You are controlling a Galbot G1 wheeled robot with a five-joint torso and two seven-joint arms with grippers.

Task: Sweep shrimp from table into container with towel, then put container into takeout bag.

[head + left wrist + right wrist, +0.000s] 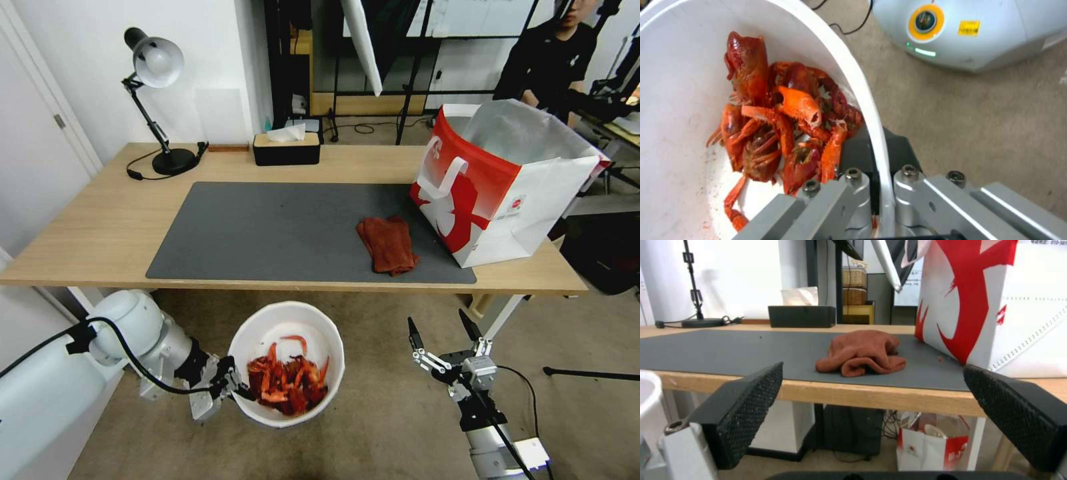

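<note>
The white container (280, 320) hangs below the table's front edge, over the floor, with the red-orange shrimp (288, 381) piled inside it. My left gripper (235, 388) is shut on the container's near rim (871, 110); the shrimp (778, 123) lie just inside that rim. The rust-red towel (388, 243) lies crumpled on the grey mat (267, 227) of the table (100, 227), beside the red and white takeout bag (493, 187), which stands open at the right end. My right gripper (441, 329) is open and empty in front of the table edge, facing the towel (860, 353) and the bag (996, 303).
A black desk lamp (159, 80) and a black tissue box (287, 148) stand along the table's far edge. A person in black sits behind the bag at the back right. Carpeted floor lies under both grippers. A small bag (929, 446) sits under the table.
</note>
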